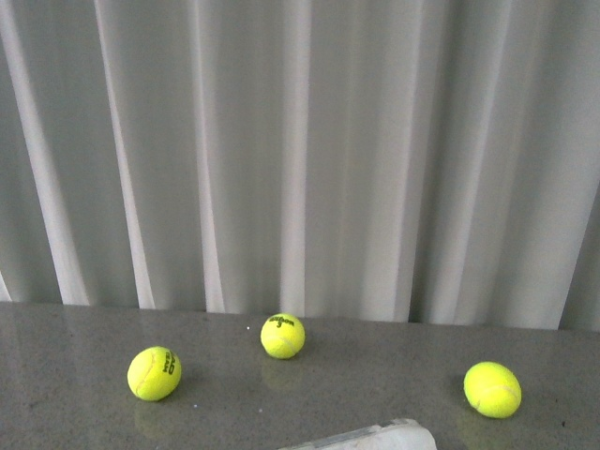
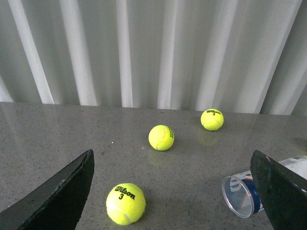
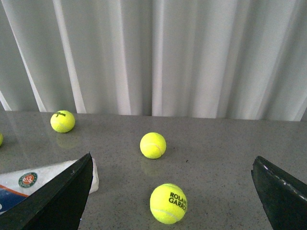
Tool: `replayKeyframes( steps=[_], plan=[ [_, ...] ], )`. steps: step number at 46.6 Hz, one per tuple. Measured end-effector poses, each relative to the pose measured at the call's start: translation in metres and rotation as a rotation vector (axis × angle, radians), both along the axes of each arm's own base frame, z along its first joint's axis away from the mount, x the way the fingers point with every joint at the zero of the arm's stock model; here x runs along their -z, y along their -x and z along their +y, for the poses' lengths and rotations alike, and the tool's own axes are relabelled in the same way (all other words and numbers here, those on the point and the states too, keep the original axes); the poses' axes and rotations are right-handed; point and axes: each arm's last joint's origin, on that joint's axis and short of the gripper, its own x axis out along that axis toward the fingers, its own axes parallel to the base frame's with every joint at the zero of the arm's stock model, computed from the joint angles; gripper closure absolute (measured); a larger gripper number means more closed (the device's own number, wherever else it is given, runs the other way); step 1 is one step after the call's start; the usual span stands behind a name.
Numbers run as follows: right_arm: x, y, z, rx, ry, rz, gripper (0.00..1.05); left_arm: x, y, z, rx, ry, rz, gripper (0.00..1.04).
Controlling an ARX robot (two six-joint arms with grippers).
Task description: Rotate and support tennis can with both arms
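The tennis can (image 2: 242,194) lies on its side on the grey table, its clear open mouth with a thin rim turned toward the left wrist camera and its blue-and-white label behind. My left gripper (image 2: 172,154) is open and empty; the can lies just inside one finger (image 2: 280,191). In the right wrist view the can's white end (image 3: 29,184) with the round green-red emblem shows beside one finger (image 3: 53,201). My right gripper (image 3: 171,160) is open and empty. In the front view only a pale strip of the can (image 1: 375,436) shows at the bottom edge; no arm shows there.
Three yellow tennis balls lie on the table (image 1: 56,375): left (image 1: 155,373), middle back (image 1: 282,336), right (image 1: 492,389). One ball (image 2: 125,203) lies between my left fingers, another (image 3: 168,203) between my right fingers. A white pleated curtain (image 1: 300,150) hangs behind the table.
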Motion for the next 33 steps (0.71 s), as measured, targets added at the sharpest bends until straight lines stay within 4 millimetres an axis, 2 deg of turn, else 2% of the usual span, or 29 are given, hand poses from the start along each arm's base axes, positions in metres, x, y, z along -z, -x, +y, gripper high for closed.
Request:
replayKeyframes(
  steps=[2,6,10,11,15,18,23,30,33],
  plan=[
    [0.0,0.0,0.0,0.0,0.0,0.0,0.07,0.0,0.0,0.0,0.006,0.012,0.009,0.07],
    [0.0,0.0,0.0,0.0,0.0,0.0,0.07,0.002,-0.004,0.001,0.083,0.161,0.238,0.07],
    [0.0,0.0,0.0,-0.003,0.0,-0.001,0.07,0.006,-0.021,0.005,0.105,0.374,0.405,0.07],
    [0.0,0.0,0.0,-0.002,0.0,-0.001,0.07,0.005,-0.022,0.005,0.114,0.39,0.4,0.07],
    [0.0,0.0,0.0,0.0,0.0,0.0,0.07,0.005,-0.049,0.008,0.247,0.513,0.47,0.07],
    [0.0,0.0,0.0,0.0,0.0,-0.001,0.07,0.007,-0.079,0.01,0.41,0.589,0.52,0.07],
    [0.0,0.0,0.0,-0.001,0.0,-0.001,0.07,0.019,-0.108,0.01,0.51,0.651,0.587,0.07],
    [0.0,0.0,0.0,0.0,0.0,-0.001,0.07,0.053,-0.151,0.001,0.639,0.761,0.743,0.07],
    [0.0,0.0,0.0,0.0,0.0,-0.001,0.07,0.062,-0.162,-0.003,0.658,0.786,0.774,0.07]
  ],
)
